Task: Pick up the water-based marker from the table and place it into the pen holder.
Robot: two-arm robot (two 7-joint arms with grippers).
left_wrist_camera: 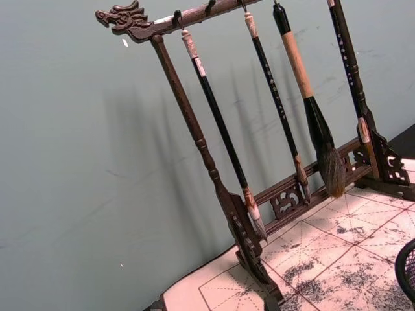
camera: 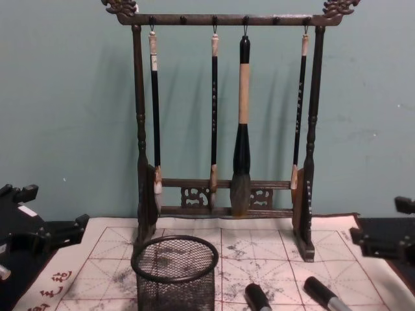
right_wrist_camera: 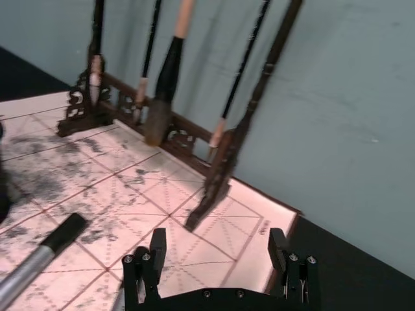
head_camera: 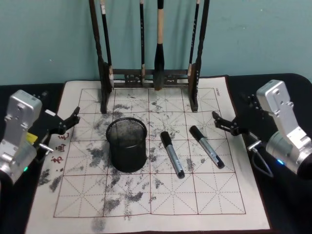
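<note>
Two look-alike pens lie flat on the ink-stained mat (head_camera: 146, 204), so the first risk is taking the wrong one: nothing visible tells which is the water-based one. The middle marker (head_camera: 172, 153) lies just beside the pen holder (head_camera: 127, 157), and the right marker (head_camera: 206, 146) lies a little farther toward the robot's right, apart from it. Both are round and would likely roll or skid if one finger lands before the other. Because the two lie close together, a wide pinch on one could nudge its neighbour.

The pen holder stands upright and empty. It looks light, so a marker brought in at a slant could catch the rim and tip or push it.

The right tool (head_camera: 234, 130) hangs at the mat's right edge, near the right marker, with its fingers spread wide and nothing between them. The left tool (head_camera: 61, 130) sits at the mat's left edge over the black tabletop (head_camera: 287, 83), also open and empty.

Farthest back, the brush rack (head_camera: 146, 75) stands close behind the holder, so a high swing over the cup could strike its hanging brushes.
</note>
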